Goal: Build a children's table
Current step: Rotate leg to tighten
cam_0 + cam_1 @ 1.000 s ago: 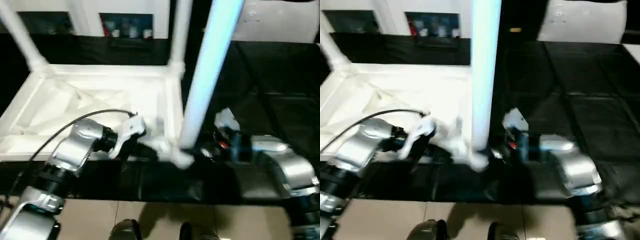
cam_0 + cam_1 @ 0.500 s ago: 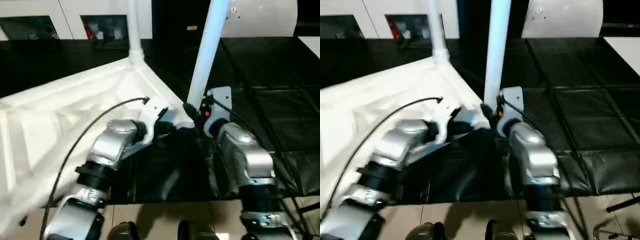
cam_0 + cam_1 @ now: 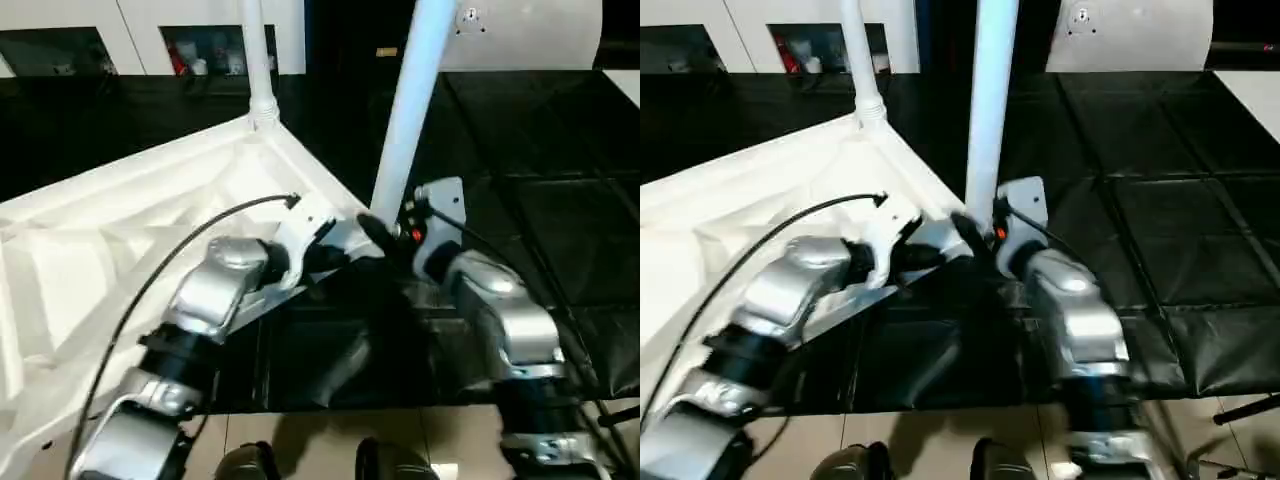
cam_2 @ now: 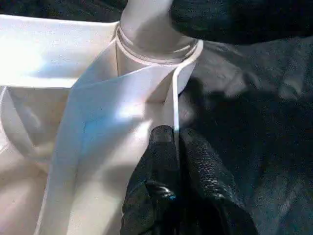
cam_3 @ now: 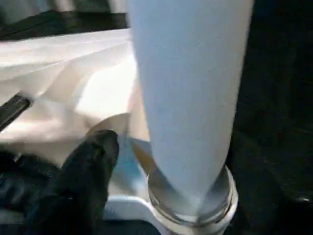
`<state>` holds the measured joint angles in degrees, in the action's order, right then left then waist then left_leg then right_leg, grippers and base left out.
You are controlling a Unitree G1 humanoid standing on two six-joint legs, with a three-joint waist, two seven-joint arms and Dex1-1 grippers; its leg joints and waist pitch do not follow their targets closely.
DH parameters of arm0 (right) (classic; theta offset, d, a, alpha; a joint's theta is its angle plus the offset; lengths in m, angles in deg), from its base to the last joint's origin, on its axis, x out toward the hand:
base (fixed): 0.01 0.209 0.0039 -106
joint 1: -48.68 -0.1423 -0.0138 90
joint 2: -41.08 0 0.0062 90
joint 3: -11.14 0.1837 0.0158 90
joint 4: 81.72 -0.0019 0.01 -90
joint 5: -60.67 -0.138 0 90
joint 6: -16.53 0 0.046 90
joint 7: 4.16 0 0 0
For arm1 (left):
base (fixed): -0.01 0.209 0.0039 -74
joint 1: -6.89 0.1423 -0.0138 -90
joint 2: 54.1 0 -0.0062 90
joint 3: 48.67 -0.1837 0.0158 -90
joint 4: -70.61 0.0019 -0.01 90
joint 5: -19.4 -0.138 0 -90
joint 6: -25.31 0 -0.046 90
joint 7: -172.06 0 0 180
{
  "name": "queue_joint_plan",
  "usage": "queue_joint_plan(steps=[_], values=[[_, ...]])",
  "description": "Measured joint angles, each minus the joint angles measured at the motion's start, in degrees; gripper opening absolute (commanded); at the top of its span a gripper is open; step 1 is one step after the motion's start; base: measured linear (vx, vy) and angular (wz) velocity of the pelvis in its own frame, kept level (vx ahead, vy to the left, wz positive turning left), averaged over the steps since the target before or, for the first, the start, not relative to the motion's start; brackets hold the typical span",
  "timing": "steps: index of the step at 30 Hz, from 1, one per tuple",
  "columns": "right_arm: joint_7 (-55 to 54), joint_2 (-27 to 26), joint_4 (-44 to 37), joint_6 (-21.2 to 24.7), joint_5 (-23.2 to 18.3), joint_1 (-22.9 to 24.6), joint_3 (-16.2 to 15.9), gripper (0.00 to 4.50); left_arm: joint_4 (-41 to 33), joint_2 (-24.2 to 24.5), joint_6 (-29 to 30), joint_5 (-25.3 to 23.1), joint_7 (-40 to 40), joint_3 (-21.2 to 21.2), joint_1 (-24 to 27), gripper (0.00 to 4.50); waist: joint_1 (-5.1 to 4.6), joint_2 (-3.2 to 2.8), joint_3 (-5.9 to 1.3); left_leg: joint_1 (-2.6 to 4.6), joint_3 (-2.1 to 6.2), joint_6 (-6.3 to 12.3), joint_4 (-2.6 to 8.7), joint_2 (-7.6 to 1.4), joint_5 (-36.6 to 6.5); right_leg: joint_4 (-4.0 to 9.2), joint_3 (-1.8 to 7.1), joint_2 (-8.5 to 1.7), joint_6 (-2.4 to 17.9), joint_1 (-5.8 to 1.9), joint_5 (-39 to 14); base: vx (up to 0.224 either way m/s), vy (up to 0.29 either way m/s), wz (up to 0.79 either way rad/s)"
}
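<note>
Near leg [image 3: 405, 130]: stands upright in the tabletop [image 3: 100, 260] corner socket, just ahead of the right claw [image 3: 385, 235]
Right claw: spread around its base
Left claw [image 4: 175, 147]: pinches the corner rim

- left forearm [image 3: 205, 295]: brushed silver shell, with black ribbed rings at the joints toward the elbow.
- thin black cable [image 3: 180, 255] arching over it to a white wrist bracket [image 3: 305, 225].
- right forearm [image 3: 505, 320]: the same silver casing, with a white wrist plate [image 3: 440, 200] and a small red light.
- fingers [image 4: 195, 161]: black, with a pebbled texture.
</note>
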<state>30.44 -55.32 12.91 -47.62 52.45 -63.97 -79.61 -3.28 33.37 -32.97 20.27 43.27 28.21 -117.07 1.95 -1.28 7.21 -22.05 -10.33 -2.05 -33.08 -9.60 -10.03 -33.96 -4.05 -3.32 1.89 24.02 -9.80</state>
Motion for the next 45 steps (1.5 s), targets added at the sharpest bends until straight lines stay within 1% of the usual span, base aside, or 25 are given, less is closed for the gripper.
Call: queue_joint_plan(steps=[1, 3, 4, 8, 11, 12, 14, 15, 17, 18, 19, 20, 21, 24, 25, 27, 28, 31, 32, 35, 37, 39, 42, 44, 45], values=[[2.3, 1.4, 0.1, -0.3, -0.4, 0.0, -0.2, 3.98, 0.0, 0.9, -1.1, 0.3, 1.4, -0.3, 0.3, 0.00, 0.09, -0.01, 0.01, 0.00, 0.00, 0.00, -0.01, 0.00, 0.0, -0.01, 0.00, 0.00, 0.0, 0.00, 0.0, 0.000, 0.000, 0.00], [7.9, 5.4, 0.6, -1.4, -1.4, 0.1, -1.2, 3.98, -0.1, 2.7, -3.0, 1.7, 4.9, -0.5, 1.2, 0.00, 0.32, -0.04, 0.03, -0.03, 0.00, 0.00, -0.05, 0.00, 0.0, 0.00, -0.01, -0.01, 0.0, -0.03, 0.0, 0.000, 0.000, 0.00], [10.0, 6.3, 0.8, -1.8, -1.8, 0.1, -1.4, 3.98, -0.1, 3.2, -3.8, 1.9, 6.3, -0.5, 1.5, 0.00, 0.52, -0.05, 0.03, -0.03, 0.00, 0.00, -0.06, 0.00, 0.0, -0.01, -0.01, -0.01, 0.0, -0.03, 0.0, 0.000, 0.000, 0.00], [21.1, 12.2, 2.8, -5.2, -3.4, 0.0, -3.6, 3.98, -0.1, 7.1, -8.2, 2.9, 14.1, -2.6, 2.4, 0.00, 1.65, -0.08, 0.05, -0.03, 0.00, 0.00, -0.12, -0.01, 0.0, -0.04, -0.03, -0.03, 0.0, -0.07, 0.0, 0.000, 0.000, 0.00], [25.0, 13.3, 3.7, -6.9, -3.4, 0.0, -5.0, 3.98, -0.1, 8.8, -9.5, 3.1, 17.3, -3.2, 2.6, 0.00, 2.09, -0.09, 0.05, -0.04, 0.00, 0.00, -0.27, -0.04, 0.0, -0.14, -0.04, -0.04, 0.0, -0.08, 0.0, 0.000, 0.000, 0.00], [27.1, 14.0, 4.2, -8.0, -3.4, -0.1, -6.2, 3.98, -0.1, 9.8, -10.2, 3.3, 19.0, -3.7, 2.6, 0.00, 2.18, -0.08, 0.05, -0.04, 0.00, 0.00, -0.35, -0.04, 0.0, -0.14, -0.04, -0.04, 0.0, -0.12, 0.0, 0.000, 0.000, 0.00], [30.1, 14.9, 5.3, -8.5, -3.4, -0.2, -6.9, 3.98, -0.1, 11.0, -10.9, 4.0, 21.6, -4.8, 2.6, 0.00, 2.47, -0.08, 0.05, -0.06, 0.00, 0.01, -0.41, -0.04, 0.0, -0.14, -0.03, -0.05, 0.1, -0.13, 0.0, 0.000, 0.000, 0.00], [32.0, 15.6, 6.0, -8.6, -3.8, -0.2, -7.2, 3.84, -0.1, 11.5, -11.3, 4.0, 23.1, -5.1, 2.6, 0.00, 2.74, -0.08, 0.05, -0.07, 0.00, 0.01, -0.43, -0.04, 0.0, -0.15, -0.02, -0.05, 0.1, -0.14, 0.0, 0.000, 0.000, 0.00], [33.9, 15.9, 6.7, -8.7, -4.7, -0.4, -7.6, 3.74, -0.1, 12.2, -12.1, 4.0, 24.7, -5.5, 2.6, 0.00, 3.08, -0.07, 0.05, -0.06, 0.00, 0.01, -0.46, -0.05, 0.0, -0.19, -0.03, -0.05, 0.1, -0.14, 0.1, 0.000, 0.000, 0.00], [35.3, 16.0, 7.3, -9.0, -5.2, -0.8, -8.0, 3.74, -0.1, 12.7, -12.6, 4.0, 25.6, -5.6, 2.6, 0.00, 3.15, -0.07, 0.05, -0.06, 0.00, 0.01, -0.48, -0.06, 0.0, -0.21, -0.03, -0.05, 0.1, -0.14, 0.1, 0.000, 0.000, 0.00], [36.7, 16.1, 7.7, -9.3, -5.5, -1.1, -8.5, 3.57, -0.1, 13.1, -13.0, 4.0, 26.5, -5.9, 2.6, 0.00, 3.15, -0.07, 0.05, -0.06, 0.00, 0.01, -0.49, -0.06, 0.0, -0.22, -0.03, -0.05, 0.1, -0.14, 0.1, 0.000, 0.000, 0.00], [37.4, 16.2, 7.9, -9.6, -5.7, -1.2, -8.7, 3.57, -0.1, 13.3, -13.2, 4.0, 27.2, -5.9, 2.6, 0.00, 3.18, -0.07, 0.05, -0.07, 0.00, 0.01, -0.50, -0.06, 0.0, -0.21, -0.03, -0.05, 0.1, -0.15, 0.1, 0.000, 0.000, 0.00], [38.7, 16.4, 8.5, -10.0, -5.8, -1.7, -8.8, 3.40, -0.1, 13.5, -13.5, 4.0, 27.8, -6.0, 2.6, 0.00, 3.19, -0.06, 0.05, -0.08, 0.00, 0.01, -0.52, -0.06, 0.0, -0.21, -0.03, -0.05, 0.1, -0.14, 0.1, 0.000, 0.000, 0.00], [40.9, 16.6, 9.8, -10.8, -5.9, -2.3, -8.9, 3.13, -0.1, 13.7, -14.1, 4.0, 28.1, -6.1, 2.6, 0.00, 3.19, -0.05, 0.04, -0.11, 0.00, 0.02, -0.54, -0.06, 0.0, -0.21, -0.03, -0.05, 0.1, -0.14, 0.1, 0.000, 0.000, 0.00], [41.3, 16.6, 10.0, -10.9, -5.9, -2.4, -9.0, 3.13, -0.1, 13.8, -14.2, 4.0, 28.1, -6.1, 2.6, 0.00, 3.19, -0.05, 0.04, -0.11, 0.00, 0.02, -0.53, -0.06, 0.0, -0.21, -0.03, -0.05, 0.1, -0.14, 0.1, 0.000, 0.000, 0.00], [42.2, 16.8, 10.2, -10.9, -6.2, -2.4, -9.1, 2.91, -0.1, 13.9, -14.4, 4.0, 28.3, -6.1, 2.6, 0.00, 3.19, -0.05, 0.04, -0.12, 0.00, 0.02, -0.52, -0.07, 0.0, -0.22, -0.04, -0.05, 0.1, -0.12, 0.1, 0.000, 0.000, 0.00], [42.9, 17.1, 10.3, -10.9, -6.7, -2.4, -9.3, 2.91, -0.1, 13.9, -14.5, 4.0, 28.4, -6.1, 2.6, 0.00, 3.19, -0.05, 0.04, -0.12, 0.00, 0.02, -0.52, -0.08, 0.0, -0.22, -0.05, -0.05, 0.1, -0.12, 0.1, 0.000, 0.000, 0.00], [43.6, 17.2, 10.9, -11.0, -7.1, -2.6, -9.4, 2.70, -0.1, 14.0, -14.6, 4.0, 28.5, -6.1, 2.6, 0.00, 3.19, -0.05, 0.04, -0.12, 0.00, 0.02, -0.53, -0.08, 0.0, -0.22, -0.06, -0.05, 0.1, -0.12, 0.1, 0.000, 0.000, 0.00], [43.7, 17.1, 11.3, -11.0, -7.2, -2.7, -9.5, 2.52, -0.1, 14.0, -14.6, 4.0, 28.5, -6.2, 2.6, 0.00, 3.20, -0.05, 0.04, -0.12, 0.00, 0.02, -0.54, -0.08, 0.0, -0.23, -0.06, -0.05, 0.1, -0.13, 0.1, 0.000, 0.000, 0.00], [44.1, 17.1, 11.3, -11.8, -7.2, -2.8, -9.6, 2.46, -0.1, 14.1, -14.7, 4.0, 28.7, -6.3, 2.6, 0.00, 3.23, -0.04, 0.03, -0.12, 0.00, 0.02, -0.57, -0.08, 0.0, -0.22, -0.06, -0.05, 0.1, -0.15, 0.1, 0.000, 0.000, 0.00], [44.1, 17.1, 11.3, -11.9, -7.2, -2.8, -9.6, 2.24, -0.1, 14.1, -14.7, 4.0, 28.7, -6.3, 2.6, 0.00, 3.23, -0.03, 0.03, -0.12, 0.00, 0.03, -0.58, -0.08, 0.0, -0.22, -0.06, -0.04, 0.1, -0.15, 0.1, 0.000, 0.000, 0.00], [44.0, 17.2, 11.0, -11.9, -7.1, -2.8, -9.6, 2.17, -0.1, 13.9, -14.7, 4.1, 28.7, -6.1, 2.6, 0.00, 3.24, -0.03, 0.03, -0.11, 0.00, 0.03, -0.58, -0.08, 0.0, -0.23, -0.06, -0.05, 0.1, -0.17, 0.1, 0.000, 0.000, 0.00], [43.3, 17.4, 9.3, -10.7, -7.2, -1.8, -9.1, 2.10, -0.2, 12.9, -13.6, 4.7, 28.0, -5.7, 2.8, 0.00, 3.42, -0.04, 0.03, -0.11, 0.00, 0.04, -0.57, -0.08, 0.0, -0.22, -0.06, -0.05, 0.1, -0.19, 0.1, 0.000, 0.000, 0.00], [40.4, 16.7, 7.0, -8.5, -7.6, 0.0, -7.7, 2.09, -0.5, 11.6, -11.6, 5.1, 25.8, -4.9, 3.2, 0.00, 3.64, -0.03, 0.03, -0.10, 0.00, 0.04, -0.58, -0.07, 0.0, -0.20, -0.06, -0.07, 0.1, -0.23, 0.1, 0.000, 0.000, 0.00], [37.7, 15.9, 6.4, -7.4, -7.6, 0.7, -6.5, 2.09, -0.5, 10.8, -10.5, 5.1, 23.9, -4.4, 3.3, 0.00, 3.42, -0.02, 0.02, -0.09, 0.00, 0.05, -0.61, -0.08, 0.0, -0.22, -0.05, -0.07, 0.1, -0.23, 0.1, 0.000, 0.000, 0.00]])
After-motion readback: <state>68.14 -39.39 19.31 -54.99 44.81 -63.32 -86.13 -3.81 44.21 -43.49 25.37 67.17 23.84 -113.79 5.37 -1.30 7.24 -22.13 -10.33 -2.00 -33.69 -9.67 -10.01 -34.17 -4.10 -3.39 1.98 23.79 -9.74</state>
